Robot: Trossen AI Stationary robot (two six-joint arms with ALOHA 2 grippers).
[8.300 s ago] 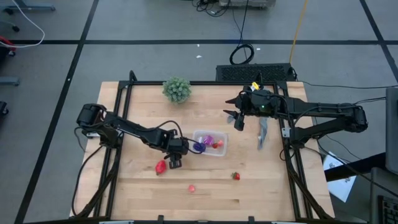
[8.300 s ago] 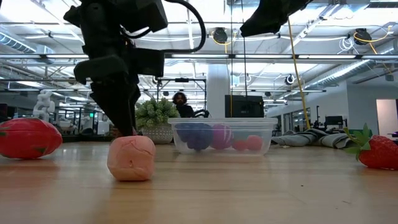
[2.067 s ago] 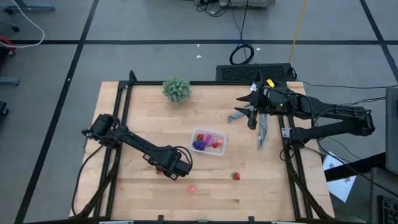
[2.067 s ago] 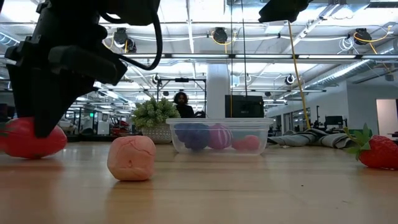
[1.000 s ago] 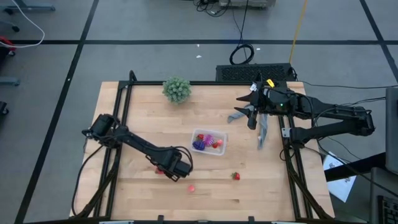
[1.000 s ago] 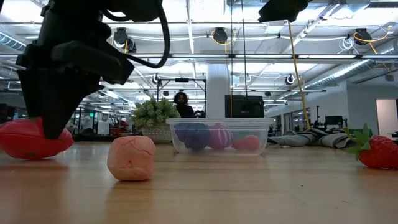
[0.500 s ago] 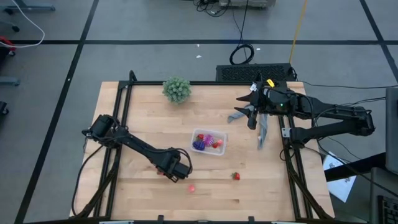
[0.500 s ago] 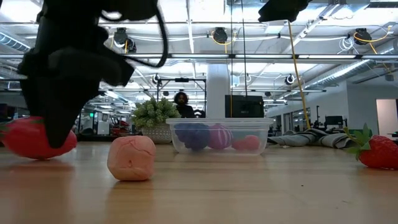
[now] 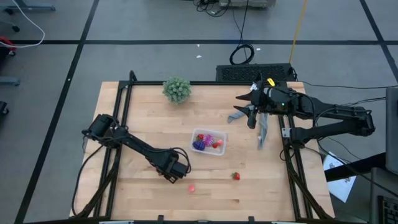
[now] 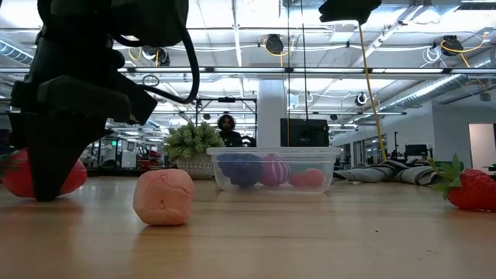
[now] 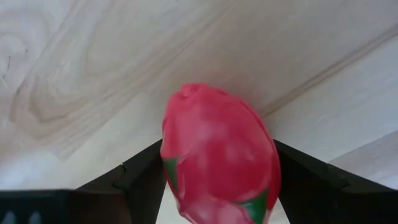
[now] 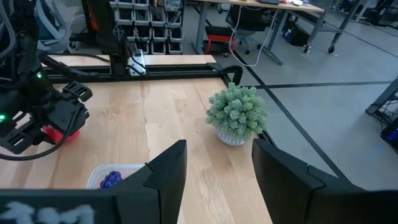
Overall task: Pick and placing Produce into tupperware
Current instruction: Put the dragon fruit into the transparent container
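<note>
A big red strawberry-like fruit (image 11: 217, 155) lies on the wooden table at the near left. My left gripper (image 9: 174, 173) points straight down over it, open, one finger on each side; in the low view it hides the middle of the fruit (image 10: 71, 177). The clear tupperware (image 9: 222, 149) sits mid-table with a purple cluster (image 9: 199, 145), a magenta ball (image 9: 209, 139) and red pieces inside. A pink fruit (image 9: 191, 187) and a small strawberry (image 9: 236, 176) lie near the front. My right gripper (image 12: 217, 180) hangs open and empty high at the far right. My left gripper comes from above with its fingers (image 11: 140, 177) close against the two sides of the red fruit, which rests on the table. Whether the fingers touch it I cannot tell.
A green bushy plant (image 9: 177, 89) in a pot stands at the far left of the table. A grey cloth (image 9: 262, 127) lies by the right edge under my right arm. A black frame (image 9: 118, 112) borders the table. A person (image 10: 225, 128) sits in the room behind.
My left gripper has sunk toward the table, its fingers coming down on either side of the big red fruit. The fruit has stayed on the table.
</note>
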